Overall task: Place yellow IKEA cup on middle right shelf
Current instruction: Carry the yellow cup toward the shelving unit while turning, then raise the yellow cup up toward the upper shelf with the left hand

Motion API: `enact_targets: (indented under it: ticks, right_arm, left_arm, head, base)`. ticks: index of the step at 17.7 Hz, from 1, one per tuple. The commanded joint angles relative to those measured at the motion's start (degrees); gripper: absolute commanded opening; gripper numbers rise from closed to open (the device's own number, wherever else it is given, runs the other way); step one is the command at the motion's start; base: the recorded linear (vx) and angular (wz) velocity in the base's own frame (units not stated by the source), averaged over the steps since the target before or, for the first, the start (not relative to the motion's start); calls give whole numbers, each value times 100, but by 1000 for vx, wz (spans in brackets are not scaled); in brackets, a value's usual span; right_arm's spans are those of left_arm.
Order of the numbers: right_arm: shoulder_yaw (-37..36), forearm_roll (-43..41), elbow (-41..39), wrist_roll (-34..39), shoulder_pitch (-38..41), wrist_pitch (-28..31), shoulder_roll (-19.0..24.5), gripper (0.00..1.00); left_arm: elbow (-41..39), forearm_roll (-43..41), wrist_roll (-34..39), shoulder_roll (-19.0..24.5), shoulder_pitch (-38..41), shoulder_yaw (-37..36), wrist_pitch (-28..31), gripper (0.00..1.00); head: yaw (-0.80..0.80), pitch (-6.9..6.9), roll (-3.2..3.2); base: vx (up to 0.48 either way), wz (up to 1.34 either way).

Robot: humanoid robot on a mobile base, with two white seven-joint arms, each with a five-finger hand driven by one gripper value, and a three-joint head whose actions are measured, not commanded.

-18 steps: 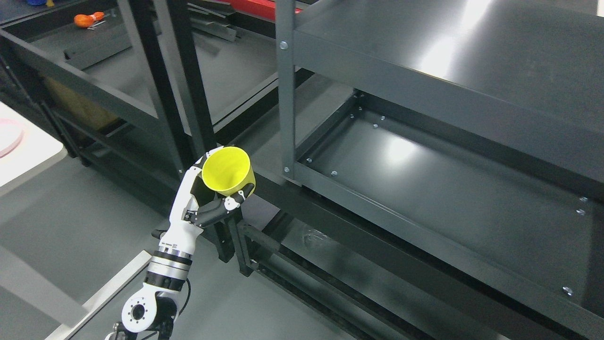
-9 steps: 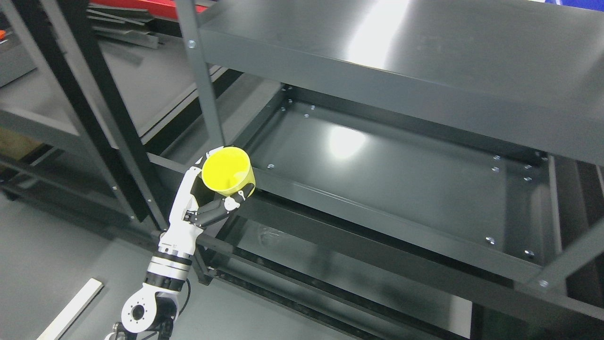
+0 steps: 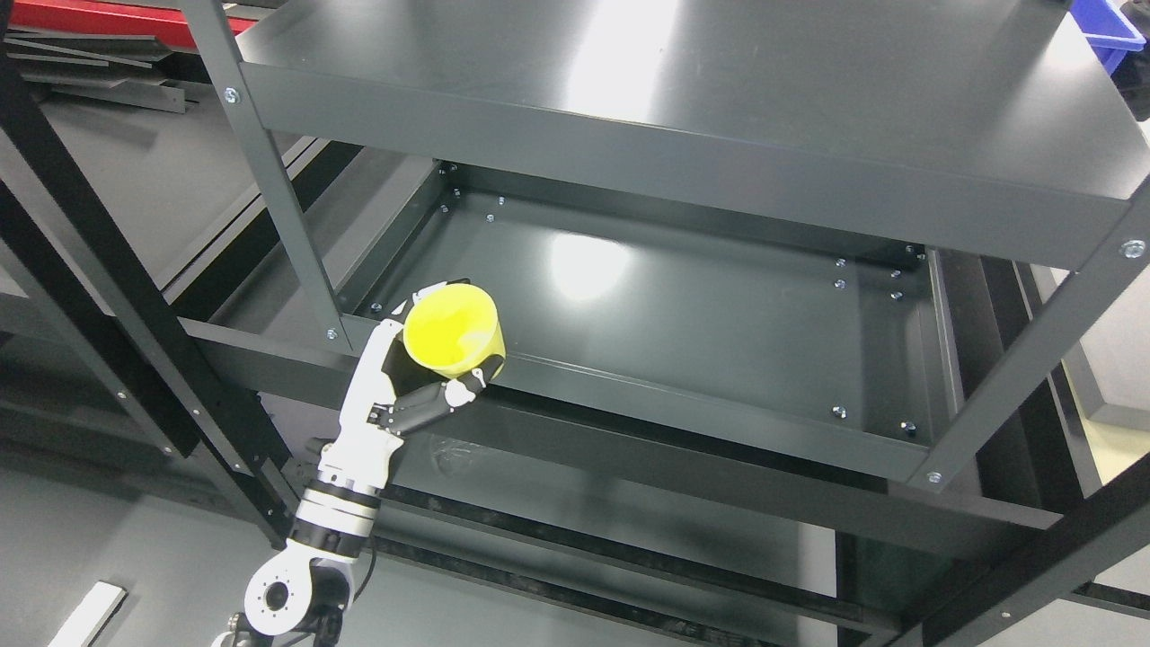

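My left hand (image 3: 422, 373) is shut on the yellow cup (image 3: 452, 331) and holds it upright, mouth up, at the front left corner of the middle shelf (image 3: 701, 305) of the dark grey rack. The cup is over the shelf's front lip, just right of the rack's front left post (image 3: 278, 193). The white and black fingers (image 3: 440, 400) wrap under and around the cup. The right arm is out of view.
The top shelf (image 3: 719, 99) overhangs the middle one. A lower shelf (image 3: 629, 512) lies below. Black frame beams (image 3: 99, 270) of another rack stand at the left. A blue bin (image 3: 1110, 27) shows at the top right corner.
The camera has swung right, so the whole rack has shifted left in the picture. My left hand, with the cup still in it, has come to the shelf's front lip.
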Motion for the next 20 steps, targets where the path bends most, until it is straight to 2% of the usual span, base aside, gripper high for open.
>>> enact_targets:
  ticks: [1, 7, 11, 16, 20]
  right_arm:
    - [97, -141, 0, 4, 80, 3, -100, 99]
    - [97, -141, 0, 4, 80, 3, -100, 99]
    - [97, -141, 0, 4, 80, 3, -100, 99]
    - [97, -141, 0, 4, 80, 3, -100, 99]
    - [97, -141, 0, 4, 80, 3, -100, 99]
  left_arm:
    - [-145, 112, -25, 100, 2, -753, -151, 1]
    - [-646, 130, -236, 100, -6, -1745, -722, 1]
    - [-691, 130, -376, 100, -253, -1905, -1179, 1]
    - [-682, 139, -473, 272, -972, -2660, -2005, 1]
    - [-682, 139, -473, 124, -1762, -3082, -2086, 1]
  head:
    - [0, 0, 0]
    - [0, 0, 0]
    - [0, 0, 0]
    - [0, 0, 0]
    - [0, -1, 0]
  base:
    - [-5, -101]
    - [-17, -131]
    - [-10, -43]
    - [8, 35]
    - [16, 69]
